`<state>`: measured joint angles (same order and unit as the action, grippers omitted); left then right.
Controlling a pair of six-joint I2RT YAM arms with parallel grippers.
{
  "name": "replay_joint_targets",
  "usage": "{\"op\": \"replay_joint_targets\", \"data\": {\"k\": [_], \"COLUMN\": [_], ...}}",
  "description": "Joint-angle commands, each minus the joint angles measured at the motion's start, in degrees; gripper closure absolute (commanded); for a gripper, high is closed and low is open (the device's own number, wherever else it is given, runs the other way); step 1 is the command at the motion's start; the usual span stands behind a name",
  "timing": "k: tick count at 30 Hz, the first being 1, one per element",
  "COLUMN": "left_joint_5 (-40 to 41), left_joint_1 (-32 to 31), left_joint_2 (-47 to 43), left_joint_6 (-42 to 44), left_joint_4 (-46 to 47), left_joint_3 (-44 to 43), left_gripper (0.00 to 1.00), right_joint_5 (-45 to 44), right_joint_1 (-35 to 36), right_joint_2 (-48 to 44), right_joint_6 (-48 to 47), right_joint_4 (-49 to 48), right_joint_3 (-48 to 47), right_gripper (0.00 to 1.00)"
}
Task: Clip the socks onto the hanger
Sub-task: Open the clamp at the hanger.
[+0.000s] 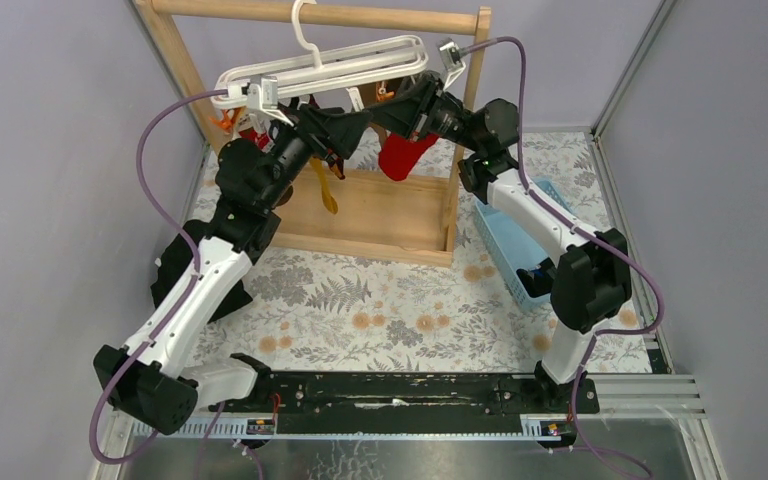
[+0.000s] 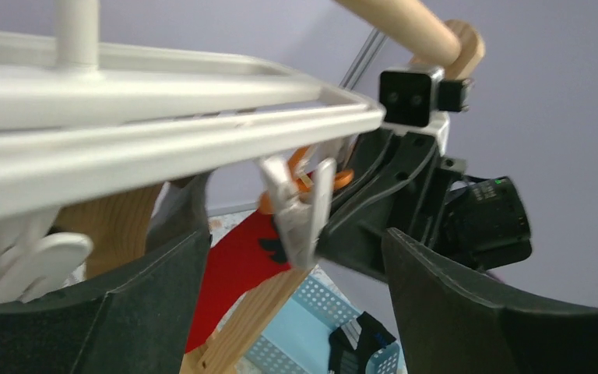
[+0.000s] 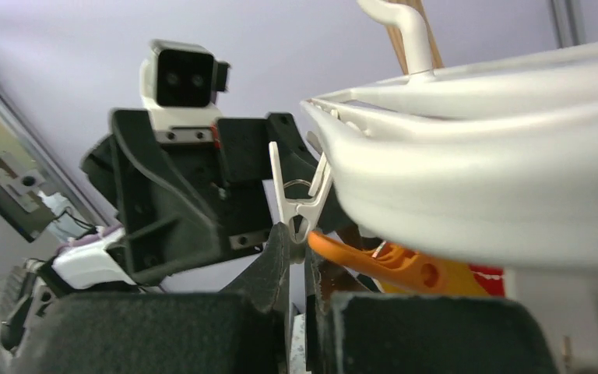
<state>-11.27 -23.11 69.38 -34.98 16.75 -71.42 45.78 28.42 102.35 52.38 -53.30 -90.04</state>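
Your left claw (image 2: pixel 292 234) stands released, its fingers spread to either side of a white clip (image 2: pixel 304 206) that dangles upright from the hanger (image 2: pixel 163 125) and touches neither. Your right claw (image 3: pixel 297 241) is clenched directly under that clip's mouth. The red sock (image 1: pixel 405 155) hangs behind it, but these views don't show whether the claw pinches it.

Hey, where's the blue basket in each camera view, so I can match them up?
Top external: blue basket right of centre, beside the wooden rack.
Left wrist: basket at bottom centre, below the dangling clip.
Right wrist: not in view.
Shared landmark: the white hanger, in all three.
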Motion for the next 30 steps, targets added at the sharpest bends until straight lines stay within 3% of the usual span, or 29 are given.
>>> {"op": "replay_joint_targets", "data": {"k": [1,8,15,30], "left_joint_5": [2.2,4.1,-6.5,-10.6], "left_joint_1": [0.2,1.8,5.5,5.6], "left_joint_2": [-1.1,-1.3,0.8,1.3], "left_joint_6": [3.6,1.1,-5.4,-11.9], "left_joint_4": [3.3,11.0,23.5,26.6], "left_joint_3": [2.8,6.7,9.2,7.2], "left_gripper": [0.11,0.14,0.17,0.25], "right_joint_5": [2.2,3.4,4.4,4.4], "right_joint_1": [-1.5,-2.5,-2.9,-3.3], "right_joint_2": [0.5,1.9,2.1,2.8], "right_joint_6": [9.1,12.3,12.8,14.0], "right_joint_4": [-12.0,-14.6,-15.2,-16.9], "right_joint_3": [-1.1,-1.3,-0.8,0.7], "right_gripper": [1.00,1.00,1.00,1.00]}}
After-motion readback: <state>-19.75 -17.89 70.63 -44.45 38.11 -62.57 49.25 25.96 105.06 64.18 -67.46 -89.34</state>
